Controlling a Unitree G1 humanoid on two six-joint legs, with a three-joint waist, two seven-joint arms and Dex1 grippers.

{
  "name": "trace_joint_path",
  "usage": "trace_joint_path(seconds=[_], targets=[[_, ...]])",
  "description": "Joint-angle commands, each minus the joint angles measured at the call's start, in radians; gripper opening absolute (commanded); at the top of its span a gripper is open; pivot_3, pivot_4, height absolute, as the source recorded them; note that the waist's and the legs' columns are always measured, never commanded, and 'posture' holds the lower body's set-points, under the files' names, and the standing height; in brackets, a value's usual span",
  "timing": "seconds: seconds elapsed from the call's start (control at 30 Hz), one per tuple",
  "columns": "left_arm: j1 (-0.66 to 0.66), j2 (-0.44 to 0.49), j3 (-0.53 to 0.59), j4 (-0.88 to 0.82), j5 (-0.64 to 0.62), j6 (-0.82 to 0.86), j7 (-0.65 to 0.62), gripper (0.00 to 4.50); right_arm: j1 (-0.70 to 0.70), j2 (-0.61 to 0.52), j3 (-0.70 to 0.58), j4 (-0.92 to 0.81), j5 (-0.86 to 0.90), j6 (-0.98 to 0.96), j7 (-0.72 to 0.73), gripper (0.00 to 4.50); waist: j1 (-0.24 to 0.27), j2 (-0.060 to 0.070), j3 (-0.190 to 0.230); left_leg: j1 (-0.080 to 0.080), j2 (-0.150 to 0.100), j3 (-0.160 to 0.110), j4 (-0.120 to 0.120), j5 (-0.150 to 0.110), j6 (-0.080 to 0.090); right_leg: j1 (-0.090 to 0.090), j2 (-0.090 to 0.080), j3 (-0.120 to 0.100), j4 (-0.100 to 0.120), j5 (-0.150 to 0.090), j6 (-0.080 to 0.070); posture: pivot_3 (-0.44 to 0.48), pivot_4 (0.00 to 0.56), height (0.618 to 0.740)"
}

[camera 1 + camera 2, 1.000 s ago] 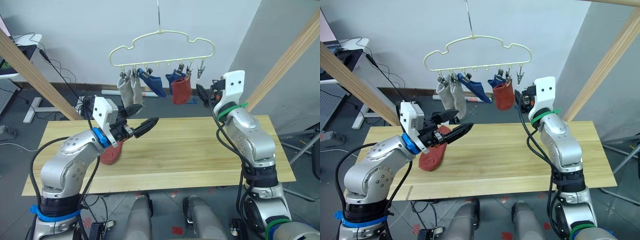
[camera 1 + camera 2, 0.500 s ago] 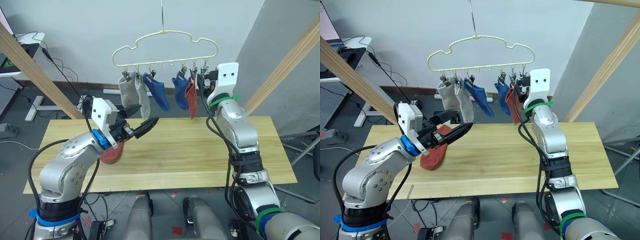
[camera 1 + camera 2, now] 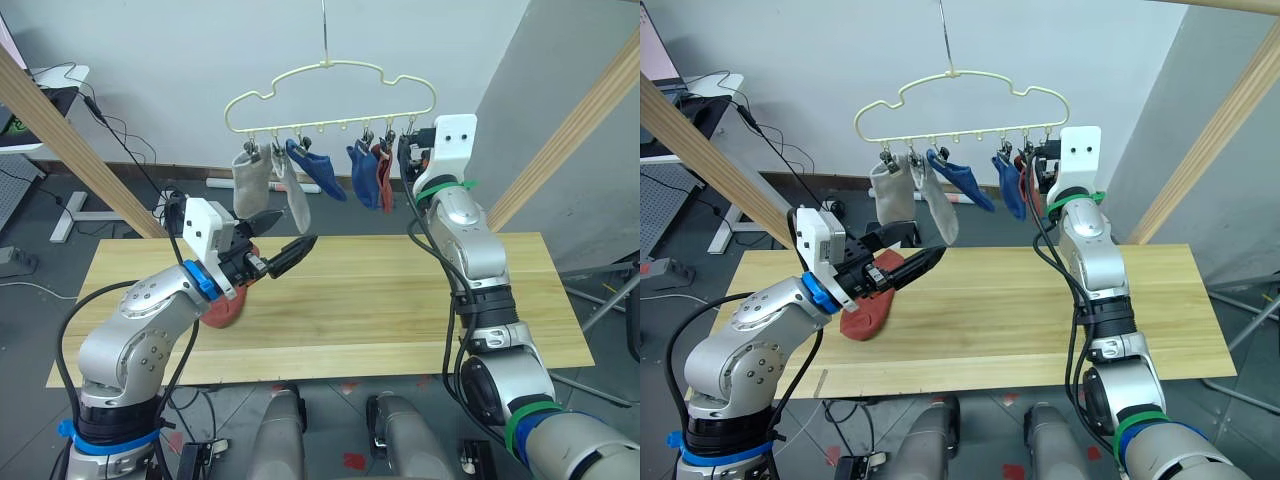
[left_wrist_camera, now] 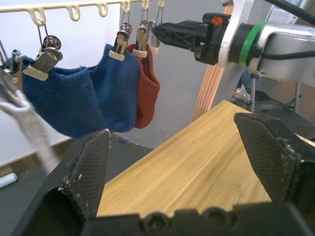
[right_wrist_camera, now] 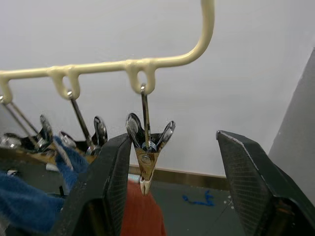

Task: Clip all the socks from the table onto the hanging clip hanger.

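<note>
At empty clip (image 5: pixel 147 150) — right fingers (image 5: pixel 172 189) spread.

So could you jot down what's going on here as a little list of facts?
Hanger: pale-yellow cloud-shaped wire hanger, row of metal clips
Clipped on: two grey socks, two blue socks, one rust-red sock
On wooden plank table: one rust-red sock
Left claw: open, empty, above table
Right claw: open, either side of the empty end clip

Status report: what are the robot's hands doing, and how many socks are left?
Both grippers open: right at the last free clip, left over the table. One red sock left there.
</note>
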State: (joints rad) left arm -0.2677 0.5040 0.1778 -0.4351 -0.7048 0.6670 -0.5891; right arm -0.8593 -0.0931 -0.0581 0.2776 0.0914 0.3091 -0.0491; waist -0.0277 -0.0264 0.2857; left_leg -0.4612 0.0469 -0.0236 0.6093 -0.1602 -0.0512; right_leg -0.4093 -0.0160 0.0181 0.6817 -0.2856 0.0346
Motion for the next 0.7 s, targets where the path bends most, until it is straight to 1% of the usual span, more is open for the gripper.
trace_joint_path(seconds=[0.03,0.5,0.6,0.63,0.7], targets=[[0.000,0.000,-0.002,-0.044,-0.013,-0.012,0.003,4.50,-0.041,0.022,-0.013,0.008,0.006,-0.033,-0.004,2.86,0.000,0.000,0.000,0.000,0.000,0.000,0.000,0.000,0.000,0.000,0.000,0.000,0.000,0.000,0.000,0.037,0.281,0.740],[0.006,-0.003,-0.005,-0.054,-0.016,-0.010,0.020,4.50,-0.082,0.079,-0.025,0.052,0.034,-0.049,0.015,2.86,0.001,0.000,0.000,0.000,0.000,0.000,0.000,0.000,0.000,0.000,0.000,0.000,0.000,0.000,0.000,0.048,0.286,0.740],[0.009,-0.003,-0.007,-0.059,-0.018,-0.009,0.022,4.50,-0.084,0.083,-0.028,0.053,0.034,-0.048,0.013,2.33,0.002,0.000,0.000,0.000,0.000,0.000,0.000,0.000,0.000,0.000,0.000,0.000,0.000,0.000,0.000,0.048,0.286,0.740],[0.010,-0.002,-0.007,-0.060,-0.019,-0.008,0.023,4.50,-0.085,0.082,-0.030,0.055,0.032,-0.047,0.011,2.01,0.001,0.000,0.000,0.000,0.000,0.000,0.000,0.000,0.000,0.000,0.000,0.000,0.000,0.000,0.000,0.048,0.288,0.740],[0.011,-0.001,-0.008,-0.060,-0.020,-0.009,0.024,4.50,-0.086,0.080,-0.030,0.056,0.030,-0.045,0.008,2.01,0.002,0.000,0.000,0.000,0.000,0.000,0.000,0.000,0.000,0.000,0.000,0.000,0.000,0.000,0.000,0.047,0.289,0.740]])
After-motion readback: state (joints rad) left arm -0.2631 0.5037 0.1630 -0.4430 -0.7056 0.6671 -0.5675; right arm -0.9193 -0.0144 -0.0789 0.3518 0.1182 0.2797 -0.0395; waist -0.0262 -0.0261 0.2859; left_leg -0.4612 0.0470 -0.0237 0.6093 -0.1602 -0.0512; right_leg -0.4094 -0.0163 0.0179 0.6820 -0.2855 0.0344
